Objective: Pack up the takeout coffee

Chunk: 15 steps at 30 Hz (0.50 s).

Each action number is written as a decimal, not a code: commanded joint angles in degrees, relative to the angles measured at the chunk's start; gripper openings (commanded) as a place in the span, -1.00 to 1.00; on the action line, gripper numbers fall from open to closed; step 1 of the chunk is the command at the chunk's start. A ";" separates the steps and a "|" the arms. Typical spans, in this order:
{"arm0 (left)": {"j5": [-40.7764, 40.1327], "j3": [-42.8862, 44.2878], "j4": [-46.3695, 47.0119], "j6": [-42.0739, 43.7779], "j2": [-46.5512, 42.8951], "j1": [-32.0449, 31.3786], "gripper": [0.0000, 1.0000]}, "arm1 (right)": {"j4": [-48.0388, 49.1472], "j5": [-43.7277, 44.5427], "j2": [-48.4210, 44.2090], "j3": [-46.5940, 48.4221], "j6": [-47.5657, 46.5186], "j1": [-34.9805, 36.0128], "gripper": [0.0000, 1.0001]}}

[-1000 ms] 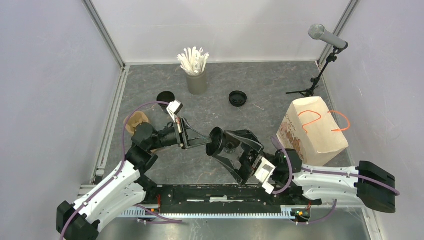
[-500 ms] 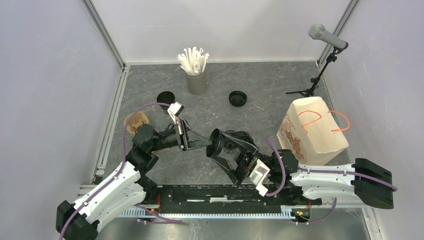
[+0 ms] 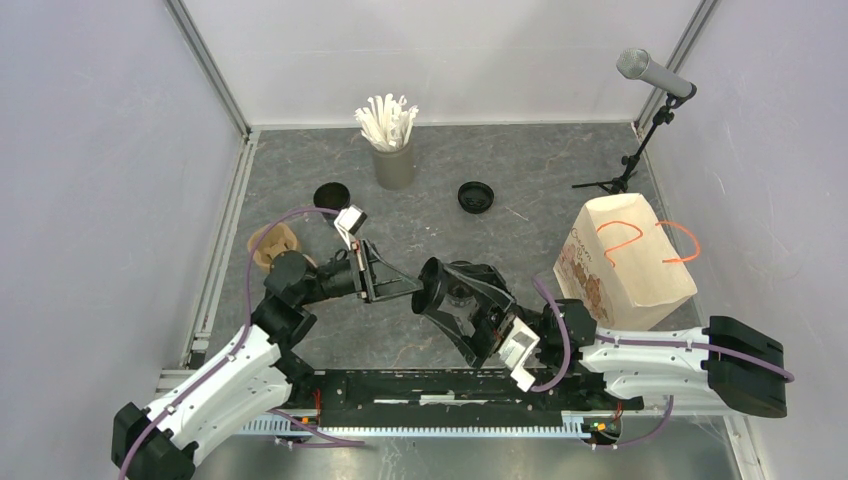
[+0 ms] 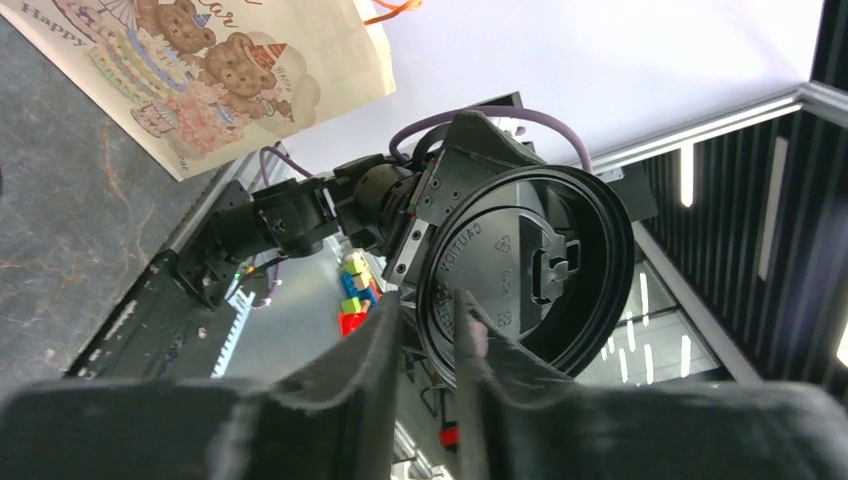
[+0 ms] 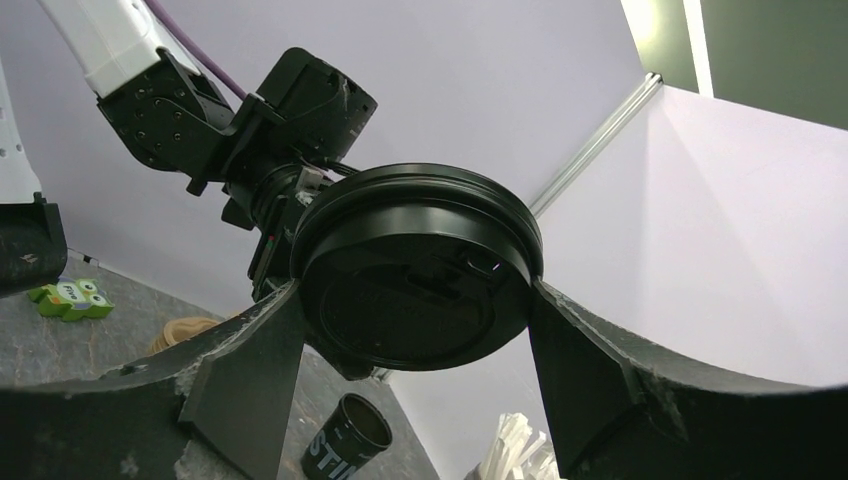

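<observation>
My R gripper (image 5: 415, 292) is spread wide w/ both fingers on the black lid (image 5: 415, 268), on edge above the table (image 3: 560, 170) btwn the arms; L gripper (image 4: 427, 305), jaws barely apart, straddles its rim, can't tell if gripping.

Black lid (image 3: 432, 285) on edge in midair; behind it, 1 open cup (image 3: 331, 194) upright, another lid (image 3: 475, 196) flat.

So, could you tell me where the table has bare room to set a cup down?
Bare tabletop lies between the loose lid and the microphone stand, and in the back left corner beside the straw cup. It is crowded mid-table, where the left gripper and right gripper meet at a held lid, and around the carrier and open cup.
</observation>
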 commanded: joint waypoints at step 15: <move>-39.01 20.38 -53.50 44.02 2.05 -0.05 1.00 | -62.73 43.32 -7.12 19.27 30.85 0.25 0.66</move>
